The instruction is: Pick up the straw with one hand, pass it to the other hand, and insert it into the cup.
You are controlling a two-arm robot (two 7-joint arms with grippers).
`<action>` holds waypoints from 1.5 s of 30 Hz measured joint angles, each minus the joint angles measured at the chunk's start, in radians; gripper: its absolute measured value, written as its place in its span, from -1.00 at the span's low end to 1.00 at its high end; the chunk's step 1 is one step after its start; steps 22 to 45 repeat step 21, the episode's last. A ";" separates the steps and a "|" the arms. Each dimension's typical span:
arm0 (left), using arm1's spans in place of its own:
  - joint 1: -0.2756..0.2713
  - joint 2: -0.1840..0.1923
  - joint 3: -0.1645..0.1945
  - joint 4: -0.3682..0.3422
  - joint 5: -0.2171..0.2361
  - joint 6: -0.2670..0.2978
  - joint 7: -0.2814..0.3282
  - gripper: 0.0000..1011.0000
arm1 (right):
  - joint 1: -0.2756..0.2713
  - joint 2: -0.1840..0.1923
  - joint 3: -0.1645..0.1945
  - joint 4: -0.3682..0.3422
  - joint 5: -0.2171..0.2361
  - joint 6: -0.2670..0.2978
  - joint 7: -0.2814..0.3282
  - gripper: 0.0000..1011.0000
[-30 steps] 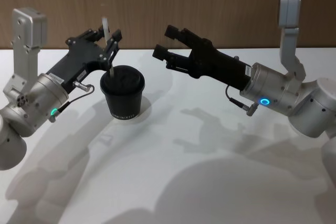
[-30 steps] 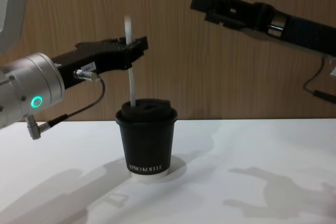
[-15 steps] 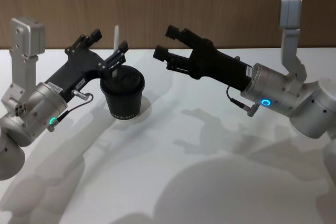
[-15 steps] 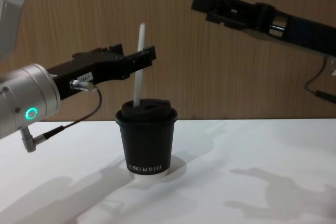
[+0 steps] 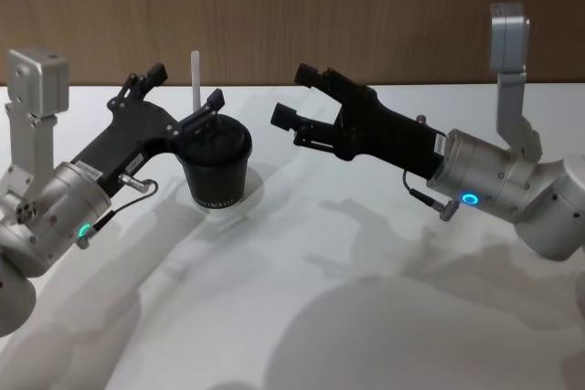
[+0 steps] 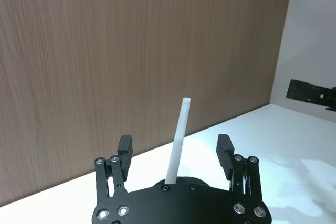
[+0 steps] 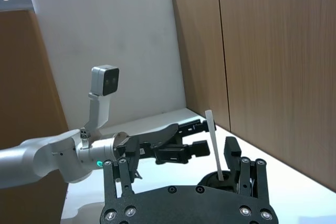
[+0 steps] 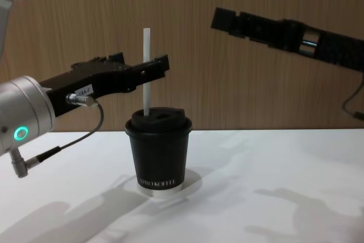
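Left gripper [image 5: 179,98]: black, two slim fingers, silver screw heads on the knuckles, white label on its body. Silver cylindrical wrist with a green-lit ring; black cable with metal plug. Right gripper [image 5: 297,95]: black, same build; silver wrist with a blue-lit ring. Grey boxed camera mast above each wrist.
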 joint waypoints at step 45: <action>0.109 0.013 -0.044 -0.093 -0.010 -0.021 0.006 0.98 | -0.044 0.025 -0.004 -0.046 -0.009 -0.004 -0.027 0.98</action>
